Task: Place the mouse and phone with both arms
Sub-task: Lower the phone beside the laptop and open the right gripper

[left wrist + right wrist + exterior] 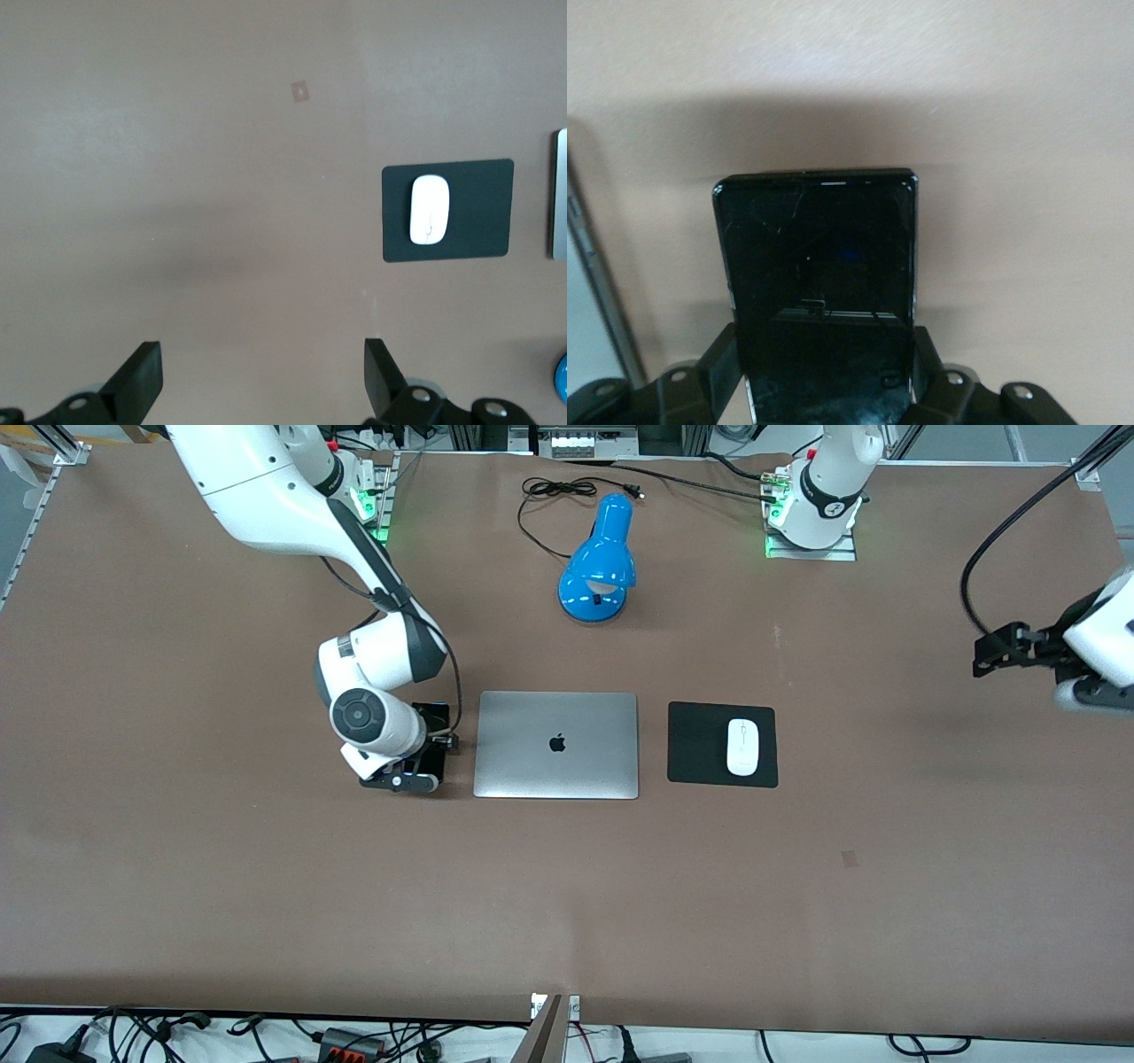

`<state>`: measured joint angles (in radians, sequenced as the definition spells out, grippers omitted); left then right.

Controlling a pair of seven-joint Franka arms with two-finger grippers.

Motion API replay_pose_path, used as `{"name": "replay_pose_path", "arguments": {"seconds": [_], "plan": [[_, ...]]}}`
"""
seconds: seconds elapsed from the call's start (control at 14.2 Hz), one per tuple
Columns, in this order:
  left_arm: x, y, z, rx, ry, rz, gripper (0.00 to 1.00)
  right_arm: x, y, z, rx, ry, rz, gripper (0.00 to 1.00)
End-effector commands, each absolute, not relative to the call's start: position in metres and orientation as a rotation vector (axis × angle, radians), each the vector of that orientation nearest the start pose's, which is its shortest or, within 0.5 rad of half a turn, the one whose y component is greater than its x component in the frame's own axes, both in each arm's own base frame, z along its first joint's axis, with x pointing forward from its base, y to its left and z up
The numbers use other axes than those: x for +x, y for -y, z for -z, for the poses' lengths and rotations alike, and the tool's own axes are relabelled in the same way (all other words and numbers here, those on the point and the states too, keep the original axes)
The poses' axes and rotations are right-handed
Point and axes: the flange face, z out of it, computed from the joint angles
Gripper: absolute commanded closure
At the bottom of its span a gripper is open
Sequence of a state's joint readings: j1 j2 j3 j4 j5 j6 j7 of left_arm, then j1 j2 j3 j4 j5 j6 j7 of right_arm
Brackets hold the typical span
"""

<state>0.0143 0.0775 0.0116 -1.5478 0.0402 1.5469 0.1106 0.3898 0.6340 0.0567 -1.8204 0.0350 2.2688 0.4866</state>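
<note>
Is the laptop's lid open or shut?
Shut. The laptop lies flat on the table, lid down, logo facing up, with no screen or keyboard showing.

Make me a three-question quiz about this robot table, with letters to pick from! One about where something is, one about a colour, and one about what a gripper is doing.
1. Where is the mouse?
A. On the black pad
B. On the laptop
C. Under the lamp

2. What colour is the lamp?
A. Red
B. Blue
C. Yellow

3. What is the right gripper doing?
A. Hanging open over bare table
B. Holding the mouse
C. Closed on the phone, beside the laptop

Answers:
1. A, the white mouse lies on the black pad, as the front and left wrist views show.
2. B, its shade and base are bright blue.
3. C, the right wrist view shows the fingers at the phone's two edges; the left gripper is the open one, up over bare table at the left arm's end.
</note>
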Motion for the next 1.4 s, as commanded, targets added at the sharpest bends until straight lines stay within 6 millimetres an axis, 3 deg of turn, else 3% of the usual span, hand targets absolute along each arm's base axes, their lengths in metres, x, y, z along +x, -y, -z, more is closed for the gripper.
{"name": "replay_pose_path", "arguments": {"seconds": [0.0,0.35,0.42,0.49,0.56,0.77,0.91,1.12,1.33], "plan": [[0.550,-0.021,-0.592,-3.116,-0.105,-0.053,0.00,0.556,-0.288,-0.179,-3.147,-0.136,-0.277,0.72],[0.555,-0.017,-0.597,-3.112,-0.103,-0.029,0.00,0.558,-0.282,-0.173,-3.150,-0.126,-0.286,0.70],[0.556,-0.015,-0.597,-3.112,-0.108,-0.029,0.00,0.560,-0.281,-0.173,-3.148,-0.147,-0.285,0.48],[0.558,-0.013,-0.595,-3.111,-0.113,-0.033,0.00,0.563,-0.280,-0.177,-3.143,-0.169,-0.275,0.00],[0.558,-0.013,-0.595,-3.110,-0.115,-0.029,0.00,0.566,-0.280,-0.183,-3.142,-0.183,-0.266,0.00],[0.559,-0.011,-0.596,-3.109,-0.120,-0.024,0.00,0.583,-0.283,-0.233,-3.119,-0.181,-0.161,0.00],[0.559,-0.011,-0.596,-3.111,-0.120,-0.024,0.00,0.603,-0.274,-0.285,-3.118,-0.182,-0.123,0.00],[0.559,-0.011,-0.596,-3.111,-0.120,-0.024,0.00,0.634,-0.255,-0.361,-3.130,-0.139,-0.181,0.00],[0.559,-0.011,-0.596,-3.112,-0.120,-0.026,0.00,0.654,-0.221,-0.410,-3.149,-0.057,-0.172,0.00]]}}
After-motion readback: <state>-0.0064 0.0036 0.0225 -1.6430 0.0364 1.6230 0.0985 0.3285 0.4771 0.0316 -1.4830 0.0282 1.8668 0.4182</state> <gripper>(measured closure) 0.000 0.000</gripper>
